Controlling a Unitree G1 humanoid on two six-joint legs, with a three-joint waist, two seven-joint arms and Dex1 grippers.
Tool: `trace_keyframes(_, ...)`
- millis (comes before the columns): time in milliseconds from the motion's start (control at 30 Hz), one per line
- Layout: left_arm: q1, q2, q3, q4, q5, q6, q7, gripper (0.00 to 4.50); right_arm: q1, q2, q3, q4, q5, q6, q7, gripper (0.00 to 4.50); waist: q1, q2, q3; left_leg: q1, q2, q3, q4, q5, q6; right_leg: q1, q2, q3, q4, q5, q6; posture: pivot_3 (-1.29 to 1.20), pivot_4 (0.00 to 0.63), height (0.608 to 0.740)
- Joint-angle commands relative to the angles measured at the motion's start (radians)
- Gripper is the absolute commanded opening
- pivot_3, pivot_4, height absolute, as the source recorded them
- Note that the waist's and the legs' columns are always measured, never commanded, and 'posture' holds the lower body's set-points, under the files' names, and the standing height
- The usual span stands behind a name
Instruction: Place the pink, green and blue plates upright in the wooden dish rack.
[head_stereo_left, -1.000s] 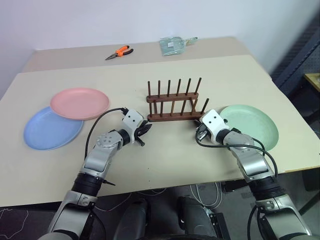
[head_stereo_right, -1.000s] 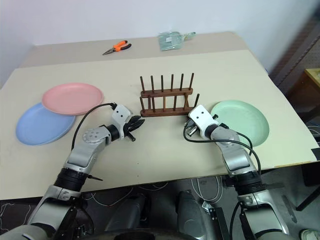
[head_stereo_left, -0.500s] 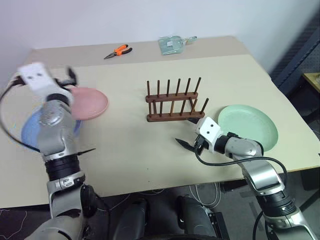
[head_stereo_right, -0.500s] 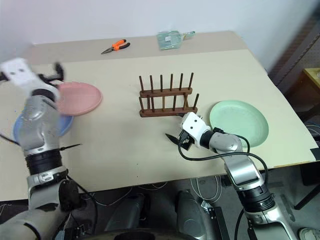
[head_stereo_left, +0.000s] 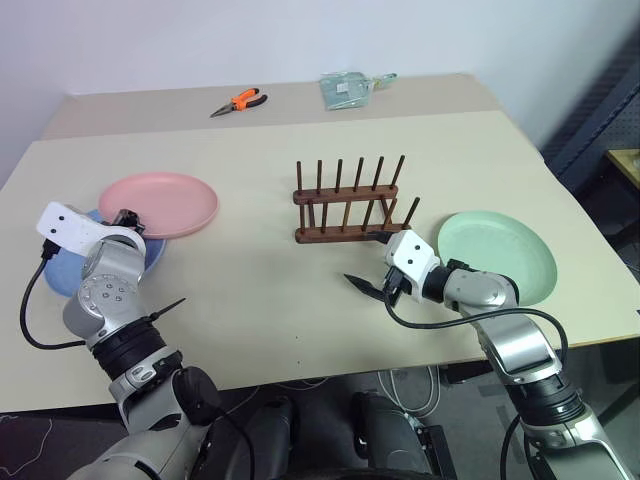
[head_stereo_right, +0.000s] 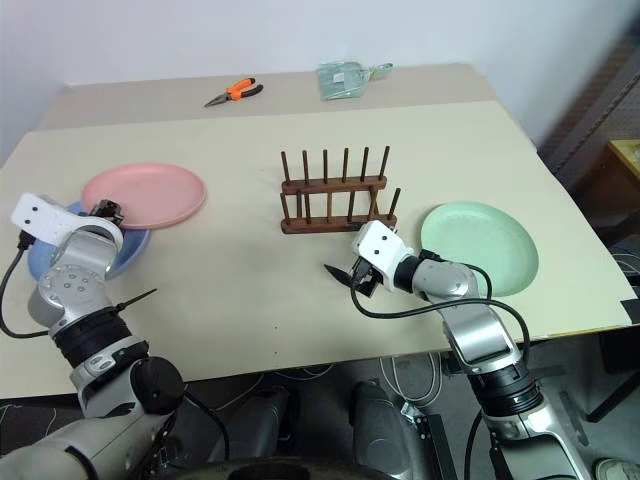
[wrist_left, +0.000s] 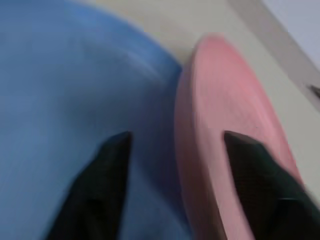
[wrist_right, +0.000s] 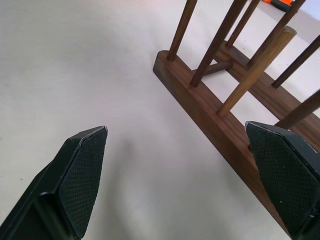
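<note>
Straddling the pink plate's (wrist_left: 235, 115) near rim by the table's left edge, the left hand (wrist_left: 172, 175) is seen part-open; the right hand (head_stereo_left: 372, 270), spread wide, is held empty beside the dish rack (head_stereo_left: 350, 212).

Orange-handled pliers (head_stereo_left: 238, 102) and what looks like a clear packet (head_stereo_left: 348, 89) lie apart on the beige table's (head_stereo_left: 250, 290) far side.

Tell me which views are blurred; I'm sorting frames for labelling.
Left wrist view: soft and smeared, pink plate and blue plate edges fuzzy. Right wrist view: crisp on the wooden dish rack. Both eye views: sharp, evenly lit, soft shadows.
</note>
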Motion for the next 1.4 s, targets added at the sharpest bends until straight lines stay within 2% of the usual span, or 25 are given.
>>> trace_keyframes(33, -0.013, 0.026, -0.019, -0.030, -0.034, -0.023, -0.027, 1.11, -0.030, -0.001, -0.058, -0.041, 0.030, 0.011, -0.015, 4.50, 0.000, 0.000, 0.000, 0.000, 0.000, 0.000, 0.000, 0.000, 0.000, 0.000, 0.000, 0.000, 0.000, 0.000, 0.000, 0.00, 0.150, 0.738)
trace_keyframes(100, -0.014, 0.031, -0.059, -0.060, -0.047, -0.059, -0.092, 0.11, -0.035, -0.016, -0.085, -0.074, 0.047, 0.030, -0.011, 4.50, 0.001, 0.000, 0.000, 0.000, 0.000, 0.000, 0.000, 0.000, 0.000, 0.000, 0.000, 0.000, 0.000, 0.000, 0.000, 0.00, 0.150, 0.738)
trace_keyframes(267, -0.003, 0.036, -0.174, -0.153, -0.066, -0.121, -0.245, 0.11, -0.060, -0.064, -0.119, -0.179, 0.072, 0.065, 0.009, 4.50, 0.002, 0.000, 0.000, -0.001, 0.000, 0.000, 0.000, 0.000, 0.000, 0.000, 0.000, 0.000, -0.001, 0.000, 0.000, 0.00, 0.150, 0.738)
trace_keyframes(367, -0.008, 0.038, -0.290, -0.218, -0.064, -0.130, -0.335, 0.11, -0.131, -0.070, -0.118, -0.227, 0.073, 0.058, 0.006, 4.50, 0.002, -0.001, 0.000, 0.000, 0.000, 0.000, 0.000, 0.000, 0.000, 0.000, 0.000, 0.000, -0.001, 0.000, 0.000, 0.00, 0.150, 0.738)
trace_keyframes(500, -0.066, -0.032, -0.519, -0.294, -0.060, -0.109, -0.416, 0.11, -0.310, -0.082, 0.012, -0.131, -0.138, -0.114, -0.033, 4.50, 0.001, -0.001, 0.000, 0.000, 0.000, 0.001, 0.000, 0.000, 0.000, 0.000, 0.000, 0.000, -0.001, 0.000, 0.000, 0.00, 0.150, 0.738)
trace_keyframes(700, -0.105, -0.122, -0.634, -0.325, -0.092, -0.091, -0.428, 0.11, -0.398, -0.106, 0.121, 0.075, -0.392, -0.322, -0.126, 4.50, -0.002, -0.001, 0.000, 0.000, 0.000, 0.002, -0.001, 0.001, -0.002, 0.000, 0.000, 0.001, -0.002, 0.000, 0.000, 0.00, 0.150, 0.738)
trace_keyframes(800, -0.091, -0.134, -0.658, -0.325, -0.082, -0.082, -0.422, 0.04, -0.397, -0.111, 0.118, 0.119, -0.448, -0.354, -0.156, 3.63, -0.003, -0.001, 0.000, 0.000, 0.000, 0.003, -0.001, 0.001, -0.001, -0.001, 0.000, 0.002, -0.001, 0.000, 0.000, 0.00, 0.150, 0.738)
trace_keyframes(900, -0.075, -0.143, -0.651, -0.326, -0.092, -0.072, -0.412, 0.04, -0.379, -0.111, 0.103, 0.115, -0.482, -0.367, -0.174, 2.10, -0.002, -0.001, 0.000, 0.000, 0.001, 0.002, -0.001, 0.001, -0.001, -0.001, 0.001, 0.002, -0.001, 0.000, -0.001, 0.00, 0.150, 0.738)
trace_keyframes(1033, -0.070, -0.150, -0.628, -0.315, -0.124, -0.062, -0.417, 1.70, -0.364, -0.115, 0.088, 0.106, -0.537, -0.382, -0.209, 0.10, 0.002, -0.001, 0.000, -0.001, 0.000, 0.002, -0.001, 0.001, -0.001, -0.001, 0.001, 0.002, -0.001, 0.000, -0.001, 0.00, 0.150, 0.738)
trace_keyframes(1133, -0.082, -0.159, -0.598, -0.306, -0.146, -0.089, -0.413, 3.29, -0.354, -0.120, 0.076, 0.097, -0.574, -0.389, -0.231, 0.00, 0.002, -0.001, 0.000, -0.001, 0.000, 0.002, 0.000, 0.001, -0.001, -0.001, 0.001, 0.002, -0.001, 0.000, -0.001, 0.00, 0.150, 0.738)
trace_keyframes(1200, -0.100, -0.127, -0.568, -0.284, -0.099, -0.148, -0.401, 4.22, -0.342, -0.131, 0.056, 0.092, -0.585, -0.387, -0.242, 0.00, 0.002, -0.001, 0.000, -0.001, 0.000, 0.002, -0.001, 0.001, -0.001, -0.001, 0.000, 0.002, -0.001, 0.000, -0.001, 0.00, 0.150, 0.738)
trace_keyframes(1300, -0.096, -0.021, -0.562, -0.236, 0.016, -0.239, -0.428, 4.22, -0.311, -0.125, -0.006, 0.071, -0.546, -0.355, -0.251, 0.00, -0.002, -0.001, 0.000, -0.001, 0.000, 0.002, -0.001, 0.001, -0.001, -0.001, 0.001, 0.002, -0.001, 0.000, -0.001, 0.00, 0.150, 0.738)
trace_keyframes(1400, -0.010, 0.176, -0.667, -0.169, 0.218, -0.374, -0.560, 4.22, -0.277, -0.074, -0.130, 0.029, -0.371, -0.296, -0.236, 0.00, -0.006, 0.000, 0.000, 0.000, 0.001, 0.003, -0.003, 0.001, -0.001, -0.001, 0.002, 0.003, -0.001, 0.000, -0.001, 0.00, 0.150, 0.738)
